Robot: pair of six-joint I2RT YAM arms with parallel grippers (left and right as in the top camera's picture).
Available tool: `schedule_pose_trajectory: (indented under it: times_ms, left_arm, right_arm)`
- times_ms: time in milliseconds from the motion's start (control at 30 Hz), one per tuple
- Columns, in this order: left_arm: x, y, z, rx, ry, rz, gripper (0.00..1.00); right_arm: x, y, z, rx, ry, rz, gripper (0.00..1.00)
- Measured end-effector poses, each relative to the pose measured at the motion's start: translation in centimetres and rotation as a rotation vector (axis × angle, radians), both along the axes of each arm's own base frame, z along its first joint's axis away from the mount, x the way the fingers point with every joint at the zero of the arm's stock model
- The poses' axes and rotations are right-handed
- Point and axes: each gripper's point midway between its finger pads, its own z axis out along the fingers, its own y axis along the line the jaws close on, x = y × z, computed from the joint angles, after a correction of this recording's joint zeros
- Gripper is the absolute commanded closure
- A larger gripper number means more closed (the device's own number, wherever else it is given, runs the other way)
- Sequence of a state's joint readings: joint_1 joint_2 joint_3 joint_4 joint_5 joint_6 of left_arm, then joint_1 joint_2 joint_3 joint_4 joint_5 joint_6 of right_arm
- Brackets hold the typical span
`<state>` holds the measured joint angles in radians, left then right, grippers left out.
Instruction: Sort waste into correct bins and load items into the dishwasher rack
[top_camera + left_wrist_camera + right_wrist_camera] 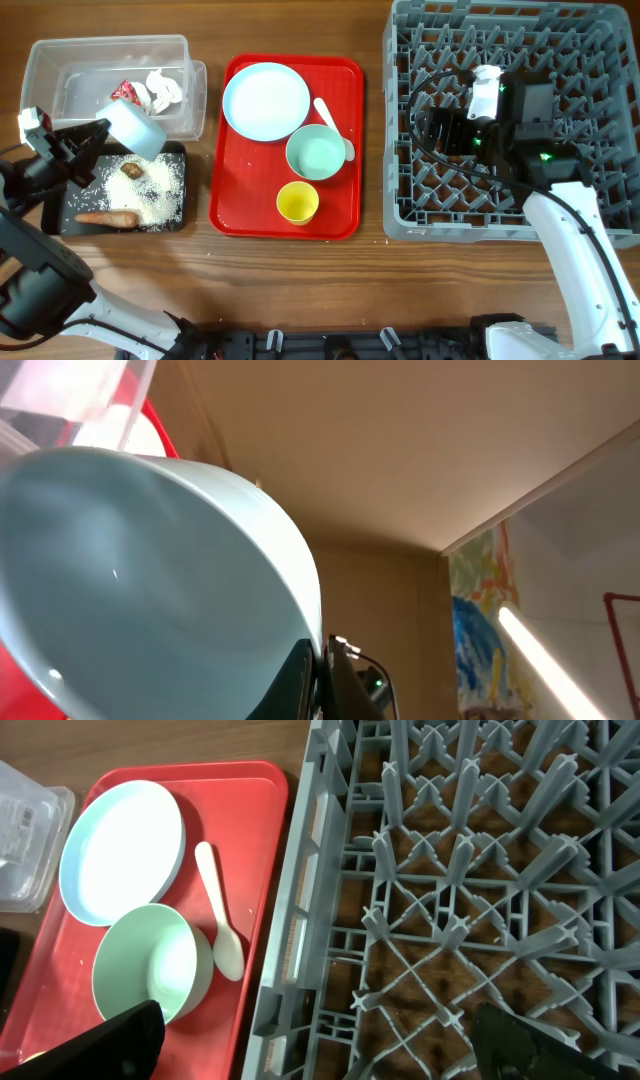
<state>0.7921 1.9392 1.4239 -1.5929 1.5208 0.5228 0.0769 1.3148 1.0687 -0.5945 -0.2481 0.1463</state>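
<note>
**Left arm tips the blue bowl at the black tray; right arm hangs open over the rack**

The left arm reaches in from the left edge of the worktop [300, 280]. Its left gripper [97, 136] has the jaws clamped on the rim of the light blue bowl [135, 128]. The bowl is held tilted, off the surface, above the far edge of the black tray [70, 222]. In the left wrist view the bowl fills the left side.

Rice grains [158, 195], a brown lump [131, 170] and a carrot piece [108, 217] lie in the black tray. Just beyond it, in the far-left corner, the clear tub [70, 55] holds crumpled tissue [163, 88] and a red wrapper [130, 93]. The wrapper's print is too small to read.

The right arm stretches from the near-right corner over the dishwasher rack [600, 60]. Its right gripper [418, 135] points toward the red tray [240, 220], jaws spread wide and empty above the pegs.

On the red tray, mid-worktop, sit the plate [266, 102], the spoon [328, 118], the green bowl [316, 152] and the yellow cup [297, 203].
</note>
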Motion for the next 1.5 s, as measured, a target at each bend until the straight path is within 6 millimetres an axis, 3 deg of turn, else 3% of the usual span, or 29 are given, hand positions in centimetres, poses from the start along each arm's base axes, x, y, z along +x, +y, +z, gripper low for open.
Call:
schedule_pose_trajectory:
  times_ms: [67, 100, 133, 200, 300, 367, 433, 500, 633, 667, 700, 733, 867, 967, 1100, 1200, 1333, 1400, 1500]
  left_arm:
    - [0.1, -1.5, 0.1, 0.011, -0.006, -0.043, 0.96]
    - [0.2, -3.3, 0.2, 0.040, -0.025, -0.098, 0.96]
    - [0.4, -5.2, 0.3, 0.072, -0.050, -0.158, 0.96]
    - [0.4, -11.3, 0.2, 0.183, -0.153, -0.357, 0.96]
    - [0.5, -19.4, -3.7, 0.411, -0.240, -0.673, 0.96]
    - [0.8, -22.0, -6.9, 0.566, -0.120, -0.771, 0.96]
    - [0.8, -22.6, -9.6, 0.693, 0.053, -0.787, 0.96]
    - [0.6, -22.0, -11.9, 0.828, 0.240, -0.759, 0.96]
    - [-0.6, -20.4, -14.3, 1.045, 0.462, -0.714, 0.96]
    - [-0.8, -20.6, -14.6, 1.085, 0.473, -0.720, 0.92]
    - [-1.1, -21.2, -14.9, 1.138, 0.481, -0.731, 0.64]
    - [-1.5, -22.0, -15.0, 1.172, 0.479, -0.753, 0.57]
    - [-2.1, -23.3, -15.0, 1.185, 0.473, -0.782, 0.48]
    - [-2.4, -23.7, -13.1, 1.170, 0.484, -0.801, 0.46]
    - [-0.3, -24.5, -8.7, 1.181, 0.362, -0.735, 0.48]
    - [-1.6, -25.9, -7.5, 1.194, 0.331, -0.772, 0.54]
    - [-4.4, -28.1, -9.0, 1.251, 0.330, -0.881, 0.53]
    - [-6.4, -27.9, -10.8, 1.295, 0.393, -0.922, 0.53]
    - [-7.2, -26.5, -13.0, 1.349, 0.475, -0.898, 0.52]
  right_arm:
    - [0.0, 0.0, 0.0, 0.000, 0.000, 0.000, 0.00]
    - [0.0, 0.0, 0.0, 0.000, 0.000, 0.000, 0.00]
    - [0.0, 0.0, 0.0, 0.000, 0.000, 0.000, 0.00]
    - [0.0, 0.0, 0.0, 0.000, 0.000, 0.000, 0.00]
    - [0.0, 0.0, 0.0, 0.002, 0.002, 0.001, 0.00]
    - [-0.1, 0.0, -0.2, 0.002, 0.008, 0.002, 0.00]
    - [-0.1, 0.0, -0.2, 0.002, 0.009, 0.002, 0.00]
    - [-0.1, 0.0, -0.2, 0.002, 0.011, 0.002, 0.00]
    - [-0.1, 0.0, -0.2, 0.004, 0.013, 0.000, 0.00]
    - [-0.1, 0.0, -0.2, 0.004, 0.013, 0.000, 0.00]
    - [-0.2, 0.0, -0.3, 0.006, 0.015, -0.003, 0.00]
    - [-0.2, 0.0, -0.3, 0.006, 0.017, -0.003, 0.00]
    - [-0.2, 0.0, -0.3, 0.006, 0.017, -0.003, 0.00]
    - [-0.2, 0.0, -0.3, 0.006, 0.015, -0.003, 0.00]
    - [-0.1, 0.0, -0.2, 0.006, 0.014, -0.003, 0.00]
    - [-0.1, 0.0, -0.2, 0.006, 0.014, -0.003, 0.00]
    - [-0.1, 0.1, -0.2, 0.007, 0.013, -0.003, 0.00]
    - [-0.1, 0.1, -0.2, 0.007, 0.014, -0.002, 0.00]
    - [-0.1, 0.1, -0.2, 0.008, 0.014, -0.001, 0.00]
